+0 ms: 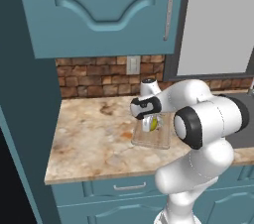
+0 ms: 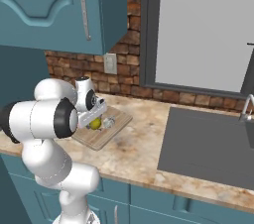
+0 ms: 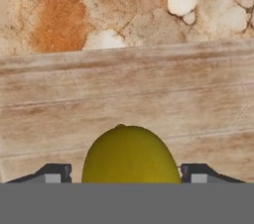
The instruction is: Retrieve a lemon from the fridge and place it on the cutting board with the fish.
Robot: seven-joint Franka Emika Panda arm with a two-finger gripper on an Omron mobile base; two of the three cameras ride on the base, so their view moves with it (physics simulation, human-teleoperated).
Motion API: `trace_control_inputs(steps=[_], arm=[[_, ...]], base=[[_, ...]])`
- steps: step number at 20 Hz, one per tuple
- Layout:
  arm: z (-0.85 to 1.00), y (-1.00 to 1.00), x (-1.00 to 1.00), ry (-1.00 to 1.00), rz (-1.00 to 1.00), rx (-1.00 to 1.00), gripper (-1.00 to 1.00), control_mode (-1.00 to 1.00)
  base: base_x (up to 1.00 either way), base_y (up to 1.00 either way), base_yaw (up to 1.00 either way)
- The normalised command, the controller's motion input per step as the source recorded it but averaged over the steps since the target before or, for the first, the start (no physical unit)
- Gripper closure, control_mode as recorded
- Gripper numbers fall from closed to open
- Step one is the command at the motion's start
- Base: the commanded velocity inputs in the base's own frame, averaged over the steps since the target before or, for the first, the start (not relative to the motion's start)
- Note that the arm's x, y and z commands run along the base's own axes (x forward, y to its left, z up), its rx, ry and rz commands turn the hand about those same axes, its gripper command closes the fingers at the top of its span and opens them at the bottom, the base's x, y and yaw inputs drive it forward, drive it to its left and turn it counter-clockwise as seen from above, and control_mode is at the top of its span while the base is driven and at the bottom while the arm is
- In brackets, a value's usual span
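The yellow-green lemon (image 3: 130, 156) rests on the light tan cutting board (image 3: 124, 94). My gripper (image 3: 126, 173) points down over it, and its dark fingertips (image 3: 54, 173) stand open on either side of the fruit with a narrow gap. From the base the lemon (image 1: 154, 124) (image 2: 95, 124) shows under the gripper (image 1: 148, 125) (image 2: 94, 118), on the board (image 1: 151, 141) (image 2: 101, 138). The small pale fish (image 2: 108, 122) lies on the board just right of the lemon. A black sliver (image 1: 6, 183) at the lower left may be the fridge; I cannot tell.
The marbled beige counter (image 1: 89, 134) runs under the board, its front edge close in front of it. To the right is a dark grey sink (image 2: 208, 143) with a faucet (image 2: 246, 111). Teal wall cabinets (image 1: 104, 10) hang above the brick backsplash (image 1: 94, 77).
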Motion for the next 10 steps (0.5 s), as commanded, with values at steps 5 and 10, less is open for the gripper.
trace_control_inputs(steps=[5,10], arm=[[0.0,0.0,0.0,0.03,-0.01,0.0,-1.0,-1.0],[0.15,0.0,-0.01,0.02,-0.03,0.0,-1.0,-1.0]], base=[[0.0,0.0,0.0],[0.0,0.0,0.0]])
